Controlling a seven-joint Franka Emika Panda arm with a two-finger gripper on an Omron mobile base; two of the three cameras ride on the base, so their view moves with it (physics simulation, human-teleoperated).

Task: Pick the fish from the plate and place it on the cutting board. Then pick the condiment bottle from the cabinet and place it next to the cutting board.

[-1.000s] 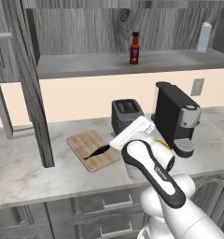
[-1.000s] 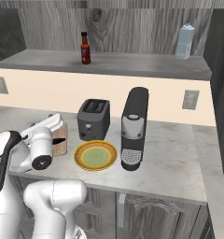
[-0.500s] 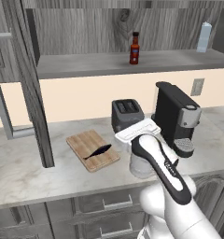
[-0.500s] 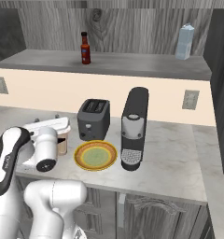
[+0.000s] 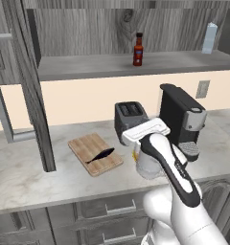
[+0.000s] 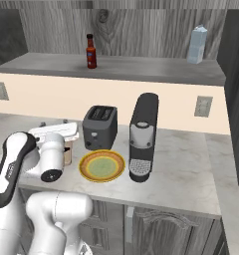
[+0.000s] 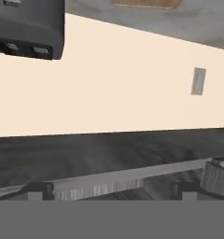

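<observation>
On the cabinet [image 5: 112, 64] shelf, above and behind the toaster [image 5: 130, 117], the dark-red condiment bottle [image 5: 138, 50] stands upright — well apart from the claw [image 7: 111, 191], which hovers low beside the toaster with fingers spread and nothing between them. The fish [image 5: 100, 155] already lies on the cutting board [image 5: 95, 153], left of the toaster; the plate [image 6: 102, 165] sits bare. Reaching the bottle probably means rising up and back — the hand view is tilted, so exact aim is unclear.
</observation>
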